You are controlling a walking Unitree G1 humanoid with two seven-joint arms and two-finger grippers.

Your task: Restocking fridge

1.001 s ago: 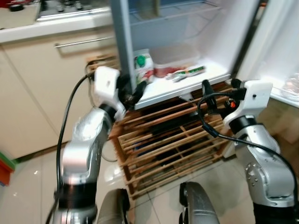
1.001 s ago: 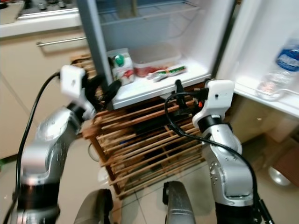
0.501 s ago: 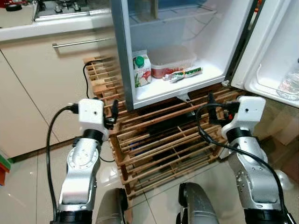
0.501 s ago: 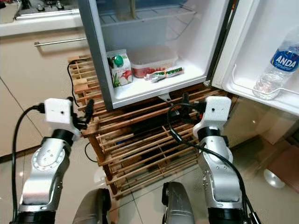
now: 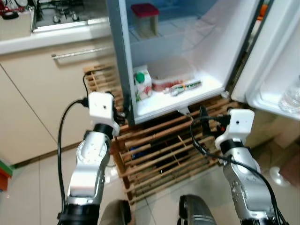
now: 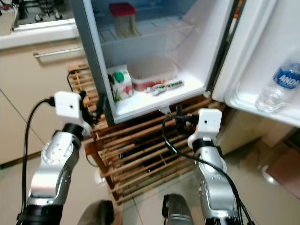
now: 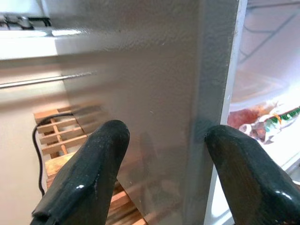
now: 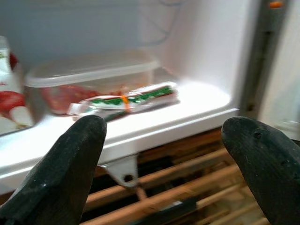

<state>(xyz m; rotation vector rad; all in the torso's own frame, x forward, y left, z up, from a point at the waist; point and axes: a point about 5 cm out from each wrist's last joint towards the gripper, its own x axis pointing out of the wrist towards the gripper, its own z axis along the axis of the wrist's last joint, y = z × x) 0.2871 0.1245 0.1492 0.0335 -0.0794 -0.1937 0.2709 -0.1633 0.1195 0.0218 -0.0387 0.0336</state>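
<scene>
The fridge [image 5: 123,70] stands open. On its bottom shelf are a milk carton [image 5: 142,84] with a green cap, a clear plastic box [image 5: 171,75] with red food, and a green-and-white packet [image 5: 185,86]. A red-lidded tub [image 5: 144,18] sits on the shelf above. My left gripper [image 5: 123,111] is open and empty, just outside the fridge's grey side wall [image 7: 220,93]. My right gripper [image 5: 204,115] is open and empty too, held low before the shelf's front edge, facing the packet [image 8: 131,98].
A slatted wooden rack [image 5: 159,150] stands under the fridge, with a black cable beside it. The open door [image 5: 276,61] on the right holds a water bottle [image 6: 281,84]. Cream cabinets [image 5: 47,93] and a hob [image 5: 61,16] are on the left. Tiled floor lies below.
My left gripper has drawn back from the shelf's front edge by the carton to the fridge's outer side wall. The view has risen, bringing the upper shelf in.
</scene>
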